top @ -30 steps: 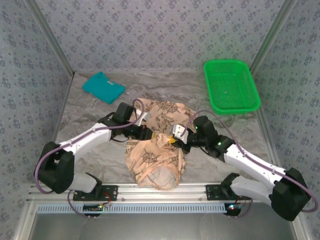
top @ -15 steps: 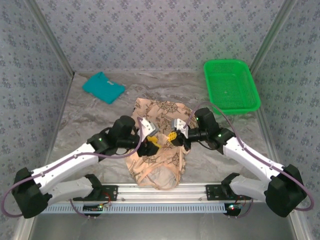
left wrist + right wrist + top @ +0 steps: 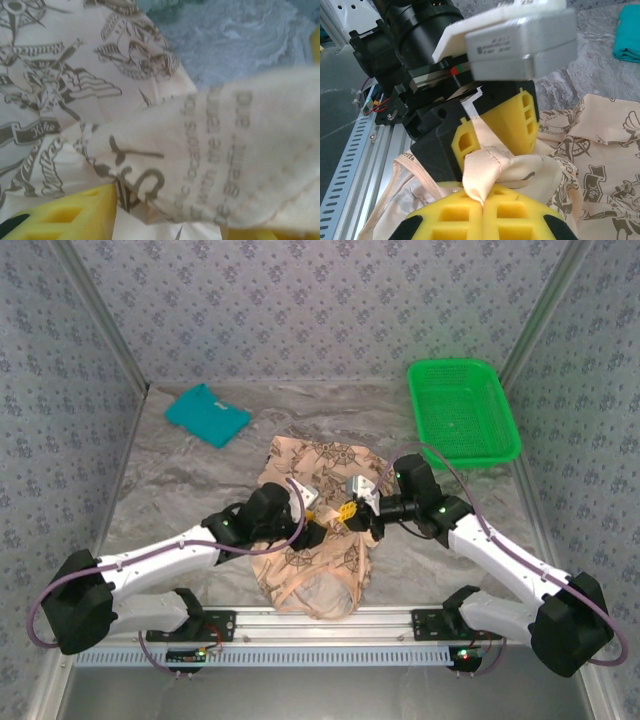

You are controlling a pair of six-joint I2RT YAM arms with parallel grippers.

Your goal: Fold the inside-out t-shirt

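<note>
Grey, marbled sheeting (image 3: 170, 500) is seen covering the table, which is enclosed on 3 sides by walls (image 3: 320, 310) papered in a small floral repeat. At its middle, the right gripper (image 3: 481, 200) is closed. Its 2 yellow, hollow-celled pads are pressed together on a pinched, hemmed fold of the inside-out t-shirt (image 3: 320, 565), and the stitched edge is bunched upward from between them. Directly opposite, the left gripper (image 3: 490, 137) is held with its yellow fingers parted, and a strip of the same cloth is passed loosely through the gap. In the left wrist view its fingertips (image 3: 75, 215) are seen far apart along the bottom edge, with pale reverse-side fabric and faint grey lettering draped between them. From above, both grippers are found nose to nose over the garment's middle, with each wrist turned inward. The white forearms are angled back in a shallow V to black joints near the aluminium rail (image 3: 320, 618), and purple cables are looped along them. The t-shirt is laid crumpled at the table's centre, between the arms, as soft peach-beige cloth printed with dark brown compass roses and nautical emblems. A teal folded shirt (image 3: 207, 414) is laid flat at the far left. A green plastic mesh basket (image 3: 463, 415) is set at the far right, and both are well apart from the grippers.
</note>
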